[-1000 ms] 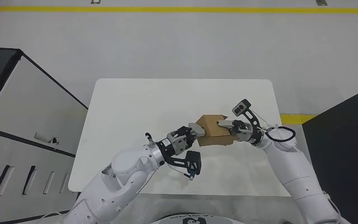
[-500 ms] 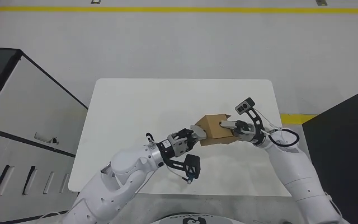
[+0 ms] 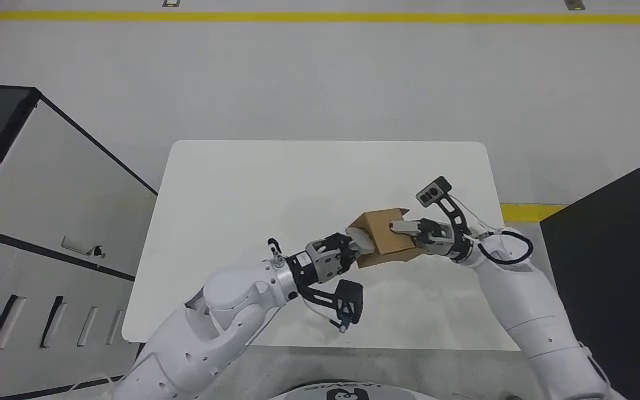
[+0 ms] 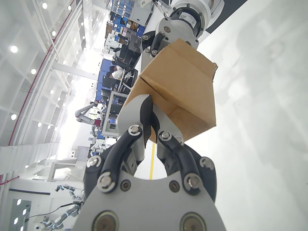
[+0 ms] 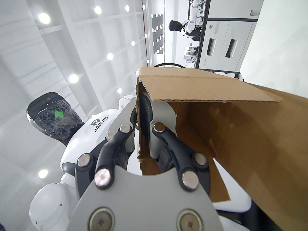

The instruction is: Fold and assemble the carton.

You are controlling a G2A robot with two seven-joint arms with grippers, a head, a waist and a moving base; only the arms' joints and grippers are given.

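- Fingers of the left gripper were pressed close, with their tips against the carton.
- On the other arm, the right gripper had one finger on each side of a carton wall, squeezing that wall at its open end.
- From above, the brown carton sat between the two grippers, over the right half of the white table, about midway between the robot's side and the far side.
- It looked tipped, with one corner higher than the rest.
- I could not tell if its bottom touched the table.
- One flap hung out loose at the open end, by the right gripper.
- At the other end, the left gripper touched the side that looked folded shut, with a seam running across it.
- Seen from the left wrist, the right gripper was touching the far end of the carton.
- Beside the table, on the robot's left, stood a grey cabinet.
- Far past the table, a yellow line ran across the floor.
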